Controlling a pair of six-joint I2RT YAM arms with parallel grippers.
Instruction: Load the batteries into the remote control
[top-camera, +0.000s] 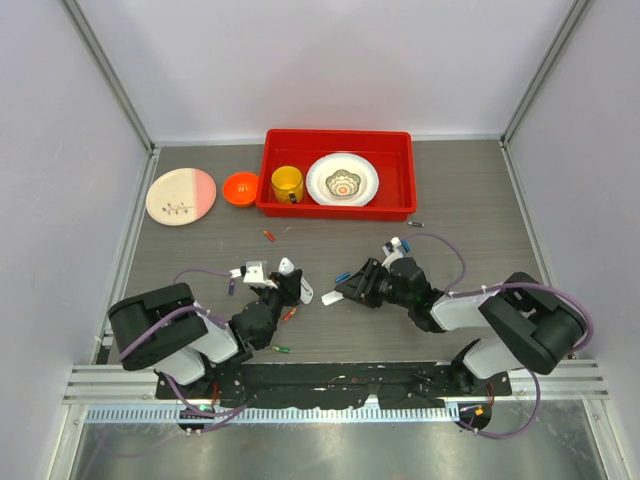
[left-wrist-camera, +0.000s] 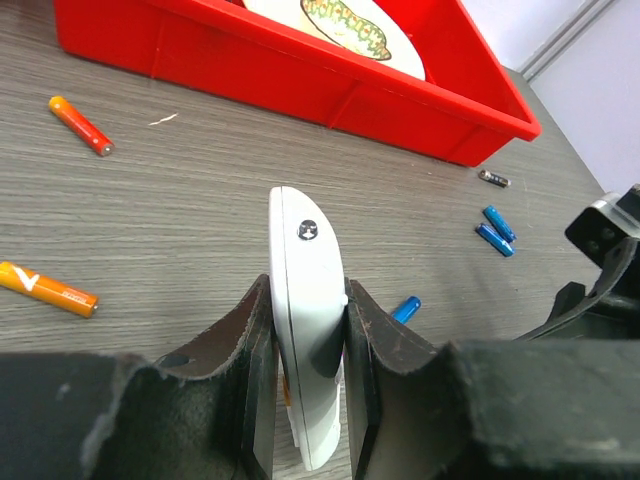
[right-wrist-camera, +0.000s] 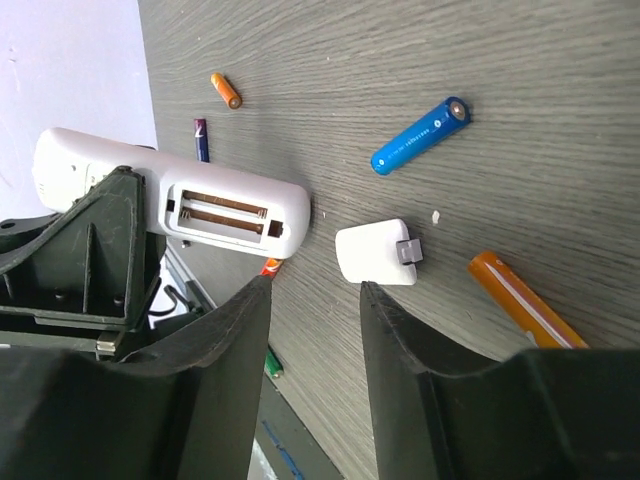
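My left gripper (top-camera: 288, 282) is shut on the white remote control (top-camera: 291, 268) and holds it on edge just above the table; the left wrist view shows it (left-wrist-camera: 305, 245) clamped between the pads. The right wrist view shows its battery bay (right-wrist-camera: 215, 207) open and empty. The white back cover (right-wrist-camera: 375, 252) lies on the table beside it. My right gripper (right-wrist-camera: 315, 290) is open and empty, its tips just short of the cover. Loose batteries lie around: blue (right-wrist-camera: 420, 135), orange (right-wrist-camera: 520, 300), green (right-wrist-camera: 272, 362), purple (right-wrist-camera: 201, 138), another orange one (left-wrist-camera: 48, 288).
A red bin (top-camera: 338, 207) at the back holds a yellow cup (top-camera: 287, 183) and a patterned plate (top-camera: 342, 180). A pink-and-cream plate (top-camera: 180, 196) and an orange bowl (top-camera: 240, 188) sit at the back left. Two blue batteries (left-wrist-camera: 497, 230) and a dark one (left-wrist-camera: 493, 178) lie near the bin.
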